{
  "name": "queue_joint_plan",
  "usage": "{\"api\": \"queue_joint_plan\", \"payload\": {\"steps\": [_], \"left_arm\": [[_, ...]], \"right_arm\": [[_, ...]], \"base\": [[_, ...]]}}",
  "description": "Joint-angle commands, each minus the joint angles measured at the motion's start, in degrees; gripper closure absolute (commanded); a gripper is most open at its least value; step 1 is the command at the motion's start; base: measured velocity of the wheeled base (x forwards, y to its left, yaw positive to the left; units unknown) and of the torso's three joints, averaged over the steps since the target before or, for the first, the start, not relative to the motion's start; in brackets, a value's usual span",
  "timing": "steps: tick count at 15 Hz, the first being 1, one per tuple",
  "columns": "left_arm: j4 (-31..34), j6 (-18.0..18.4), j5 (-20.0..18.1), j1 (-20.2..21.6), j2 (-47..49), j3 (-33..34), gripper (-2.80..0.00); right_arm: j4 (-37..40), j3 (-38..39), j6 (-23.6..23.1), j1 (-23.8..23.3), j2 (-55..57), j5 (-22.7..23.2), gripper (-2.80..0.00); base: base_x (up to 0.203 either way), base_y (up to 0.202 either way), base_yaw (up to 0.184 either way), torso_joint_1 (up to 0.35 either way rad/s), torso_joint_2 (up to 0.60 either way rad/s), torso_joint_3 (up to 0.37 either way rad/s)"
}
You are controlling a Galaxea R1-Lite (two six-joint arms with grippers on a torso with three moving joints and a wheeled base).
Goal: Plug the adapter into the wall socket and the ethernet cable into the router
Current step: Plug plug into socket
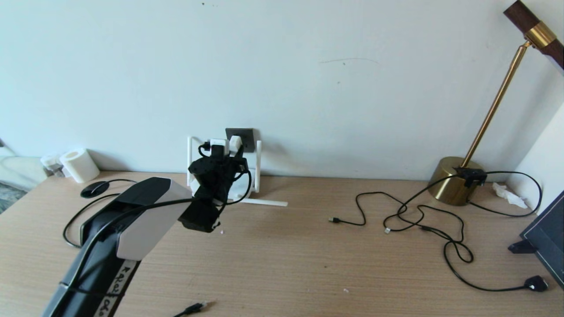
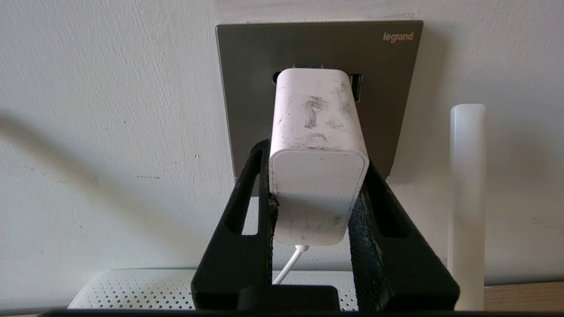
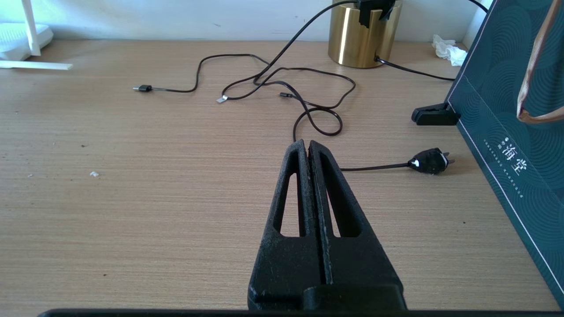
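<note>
Left black gripper (image 2: 315,193) clamped narrow on small scuffed white cube adapter (image 2: 318,145), pressed against dark grey square wall socket (image 2: 387,97) at far wall, above flat white perforated router (image 2: 132,288). Right black gripper (image 3: 308,147) closed, empty, over wooden desk (image 3: 154,198).

1. A plain pale wall (image 1: 308,66) runs behind the desk, marked by a faint scratch and a few small dark specks.
2. The wooden desk (image 1: 286,255) has a light, fine-grained top that meets the wall.
3. A brass lamp (image 1: 456,182) stands at the desk's far right, its thin stem slanting up to a dark wooden head.
4. A white paper roll (image 1: 80,164) lies at the far left against the wall.
5. Soft, even light falls across the surface.
</note>
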Motion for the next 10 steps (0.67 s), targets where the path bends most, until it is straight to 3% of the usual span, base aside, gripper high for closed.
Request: {"api": "queue_joint_plan", "payload": {"steps": [1, 10], "left_arm": [[-0.4, 0.0, 0.0, -0.1, 0.4, -0.1, 0.0], [-0.4, 0.0, 0.0, 0.0, 0.9, -0.2, 0.0]], "right_arm": [[0.0, 0.0, 0.0, 0.0, 0.0, 0.0, 0.0], [0.0, 0.0, 0.0, 0.0, 0.0, 0.0, 0.0]], "base": [[0.0, 0.0, 0.0, 0.0, 0.0, 0.0], [0.0, 0.0, 0.0, 0.0, 0.0, 0.0]]}}
